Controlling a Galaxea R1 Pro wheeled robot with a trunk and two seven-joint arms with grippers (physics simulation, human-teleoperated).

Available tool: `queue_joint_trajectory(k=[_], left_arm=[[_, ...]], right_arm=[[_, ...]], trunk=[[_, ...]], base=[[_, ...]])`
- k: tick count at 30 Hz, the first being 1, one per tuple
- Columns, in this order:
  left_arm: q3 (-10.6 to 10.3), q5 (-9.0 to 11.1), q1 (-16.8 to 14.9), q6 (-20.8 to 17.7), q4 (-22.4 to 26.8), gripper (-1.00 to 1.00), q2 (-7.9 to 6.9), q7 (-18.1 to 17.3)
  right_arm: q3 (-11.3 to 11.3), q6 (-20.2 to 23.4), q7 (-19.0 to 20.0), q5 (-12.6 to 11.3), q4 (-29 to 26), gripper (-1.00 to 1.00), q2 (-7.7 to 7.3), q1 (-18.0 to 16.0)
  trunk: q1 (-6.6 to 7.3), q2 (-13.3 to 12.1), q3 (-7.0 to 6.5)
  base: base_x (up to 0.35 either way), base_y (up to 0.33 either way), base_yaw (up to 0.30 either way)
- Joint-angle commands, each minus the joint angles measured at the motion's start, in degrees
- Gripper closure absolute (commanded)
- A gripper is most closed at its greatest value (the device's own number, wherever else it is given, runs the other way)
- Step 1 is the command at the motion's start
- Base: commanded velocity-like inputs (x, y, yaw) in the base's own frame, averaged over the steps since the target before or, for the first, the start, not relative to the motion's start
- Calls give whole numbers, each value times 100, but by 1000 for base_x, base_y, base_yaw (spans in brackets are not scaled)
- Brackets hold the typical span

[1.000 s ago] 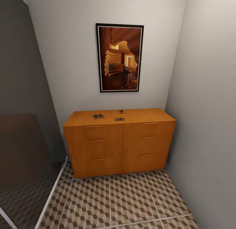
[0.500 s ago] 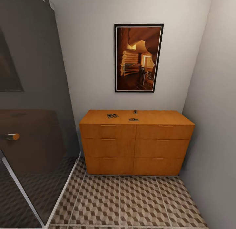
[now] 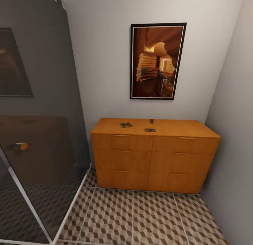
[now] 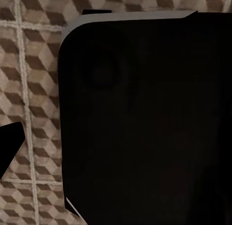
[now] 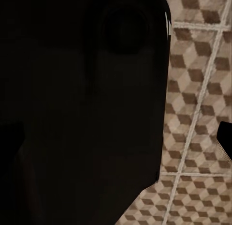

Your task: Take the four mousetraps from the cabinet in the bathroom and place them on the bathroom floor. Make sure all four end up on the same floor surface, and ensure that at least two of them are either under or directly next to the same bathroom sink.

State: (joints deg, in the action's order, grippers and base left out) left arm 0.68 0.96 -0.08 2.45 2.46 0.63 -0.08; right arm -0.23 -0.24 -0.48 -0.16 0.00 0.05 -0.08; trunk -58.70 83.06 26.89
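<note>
The mousetraps (image 3: 125,125) lie as small dark shapes on the flat top of the cabinet (image 3: 154,155), which stands against the wall under a framed picture (image 3: 157,61); they are too small to count surely. Its drawers are shut, contents hidden. Both wrist views show the bathroom floor (image 4: 34,89) past a dark robot body (image 4: 145,123), so I cannot tell how either gripper stands.

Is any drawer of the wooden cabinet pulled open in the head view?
No: every drawer front on the cabinet sits flush and shut.
</note>
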Motion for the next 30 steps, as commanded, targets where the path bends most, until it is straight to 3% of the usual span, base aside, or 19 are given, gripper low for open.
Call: queue_joint_trajectory(k=[1,21,30], left_arm=[[5,10,-1,14,0,-100,0,-1],[4,10,-1,14,0,-100,-1,-1],[6,5,-1,18,0,-100,-1,-1]], right_arm=[[-2,-2,-5,-2,0,-100,1,-1],[-3,-10,-5,-10,0,-100,2,-1],[-3,-3,2,-17,0,-100,4,-1]], trunk=[[-3,2,4],[-3,2,4],[-3,2,4]], base=[[276,0,10],[309,0,-4],[158,0,-163]])
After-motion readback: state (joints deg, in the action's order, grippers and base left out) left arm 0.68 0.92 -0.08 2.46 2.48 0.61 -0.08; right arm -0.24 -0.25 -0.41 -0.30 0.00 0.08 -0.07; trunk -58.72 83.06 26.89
